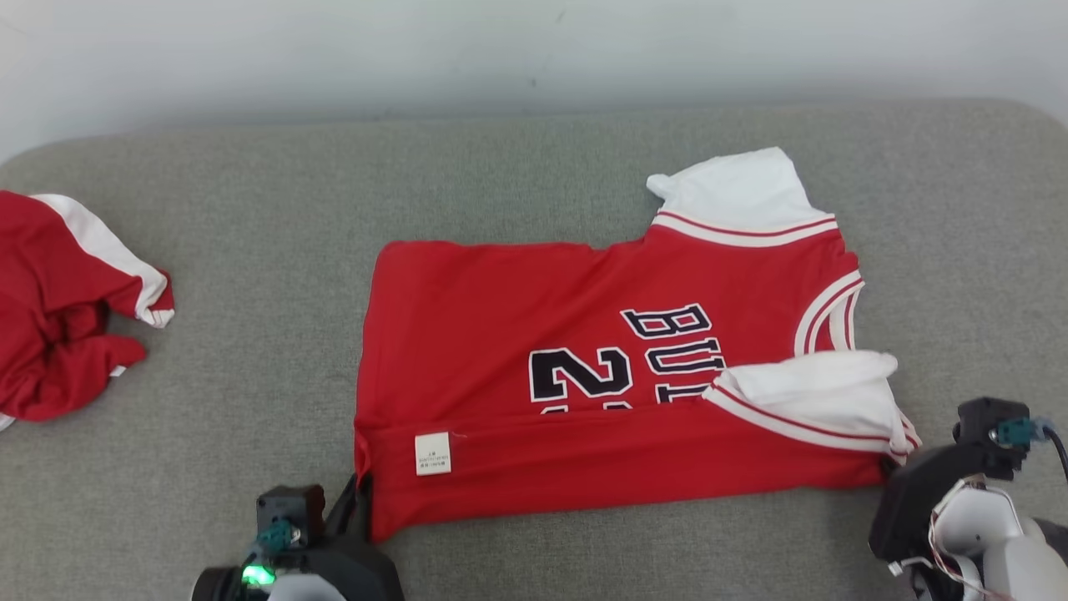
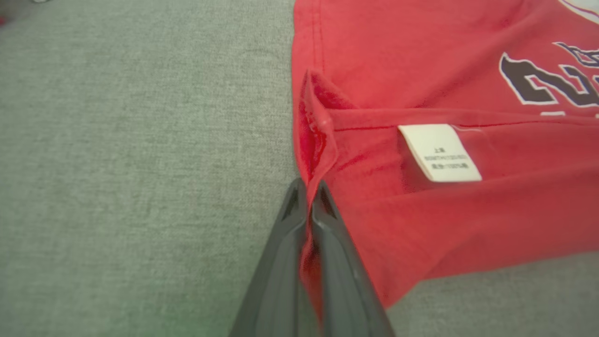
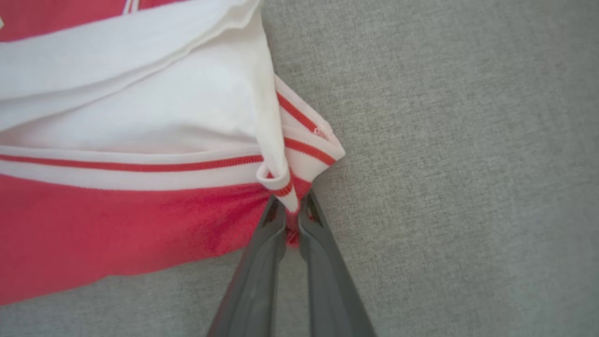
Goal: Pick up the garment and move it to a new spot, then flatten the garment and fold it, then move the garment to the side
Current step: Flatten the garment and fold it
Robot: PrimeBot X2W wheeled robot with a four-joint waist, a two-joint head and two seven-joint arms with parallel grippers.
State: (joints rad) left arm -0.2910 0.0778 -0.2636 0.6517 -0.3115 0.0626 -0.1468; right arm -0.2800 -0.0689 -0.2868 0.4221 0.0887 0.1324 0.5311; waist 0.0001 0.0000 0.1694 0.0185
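Observation:
The garment (image 1: 534, 351) is a red basketball jersey with white sleeves and dark lettering, lying sideways on the grey cushion, its near long edge folded over so a white label (image 1: 432, 453) shows. My left gripper (image 1: 360, 492) is shut on the garment's near-left hem corner; the left wrist view shows red cloth (image 2: 421, 224) pinched between the gripper's (image 2: 309, 189) dark fingers. At the near-right corner my right gripper (image 1: 889, 472) is shut on the garment's red-and-white trim, seen in the right wrist view as fabric (image 3: 140, 224) clamped at the gripper's (image 3: 291, 208) tips.
A second red-and-white garment (image 1: 67, 317) lies crumpled at the cushion's left edge. The grey cushion (image 1: 250, 250) reaches back to a pale wall (image 1: 534, 50). Bare cushion lies between the two garments and in front of the jersey.

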